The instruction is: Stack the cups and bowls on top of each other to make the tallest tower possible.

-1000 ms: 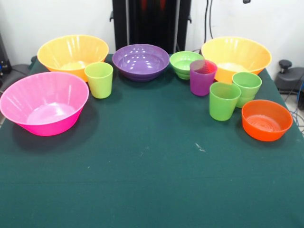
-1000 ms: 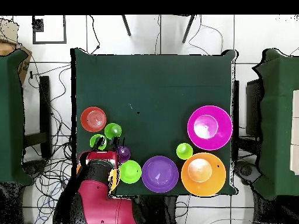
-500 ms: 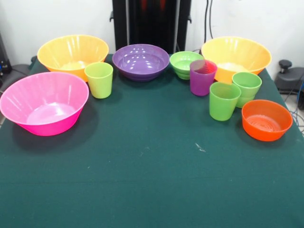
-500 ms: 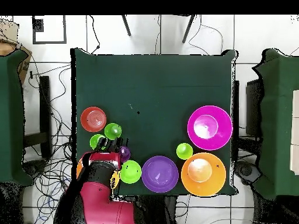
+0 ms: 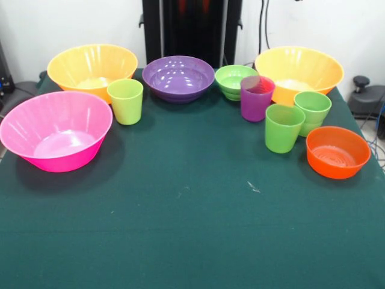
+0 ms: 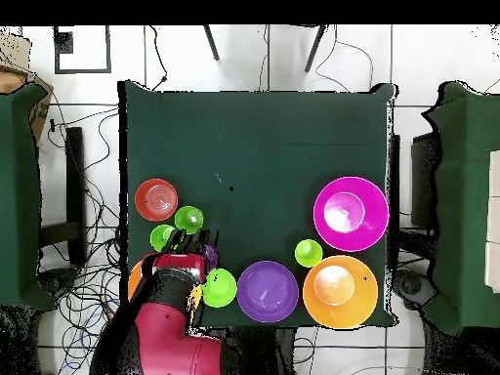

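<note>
The claw shows only in the overhead view, at the end of the red arm. It hangs over the purple cup and beside the two green cups; how far it is open cannot be told, but it touches nothing.

All pieces stand on the green table, upright, mouths up, long axes vertical. No tower is built. No brand, label or writing can be read.

Front view, far row from left to right:
- an orange-yellow bowl;
- the purple bowl;
- the small green bowl;
- the second orange-yellow bowl.

Nearer the camera:
- The pink bowl stands at the left, just in front of the first orange-yellow bowl.
- The yellow-green cup stands between the pink bowl and the purple bowl, close to the first orange-yellow bowl.
- The purple cup stands just beside the small green bowl.
- One green cup stands in front of the purple cup, and another green cup stands just beside it on the right, seemingly nested in a further cup.
- The small orange bowl sits at the right edge, just in front of that cup.
</note>
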Available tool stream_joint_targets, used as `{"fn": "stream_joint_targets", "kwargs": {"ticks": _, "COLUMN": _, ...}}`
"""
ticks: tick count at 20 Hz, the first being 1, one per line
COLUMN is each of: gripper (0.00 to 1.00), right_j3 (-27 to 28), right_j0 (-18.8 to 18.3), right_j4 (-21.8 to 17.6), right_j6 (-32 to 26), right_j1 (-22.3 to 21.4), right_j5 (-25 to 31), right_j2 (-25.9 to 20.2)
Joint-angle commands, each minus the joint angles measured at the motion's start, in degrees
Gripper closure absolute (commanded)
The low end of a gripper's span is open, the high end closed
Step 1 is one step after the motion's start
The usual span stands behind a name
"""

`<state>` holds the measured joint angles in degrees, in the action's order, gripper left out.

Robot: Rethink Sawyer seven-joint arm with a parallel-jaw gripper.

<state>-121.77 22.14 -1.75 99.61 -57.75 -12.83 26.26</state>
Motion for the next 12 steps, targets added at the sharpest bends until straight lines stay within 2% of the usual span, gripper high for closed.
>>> {"fn": "stream_joint_targets", "kwargs": {"ticks": 1, "gripper": 0.00, "right_j3": 0.11, "right_j0": 3.98, "right_j4": -0.90, "right_j6": 4.14, "right_j1": 7.70, "right_j5": -4.54, "right_j2": 3.66}}
{"fn": "stream_joint_targets", "kwargs": {"ticks": 5, "gripper": 0.00, "right_j3": -0.44, "right_j0": 5.26, "right_j4": -0.57, "right_j6": 5.55, "right_j1": 8.98, "right_j5": -8.51, "right_j2": 4.78}}
{"fn": "stream_joint_targets", "kwargs": {"ticks": 12, "gripper": 0.00, "right_j3": -2.80, "right_j0": 6.01, "right_j4": 1.57, "right_j6": 8.51, "right_j1": 13.90, "right_j5": -17.42, "right_j2": 5.39}}
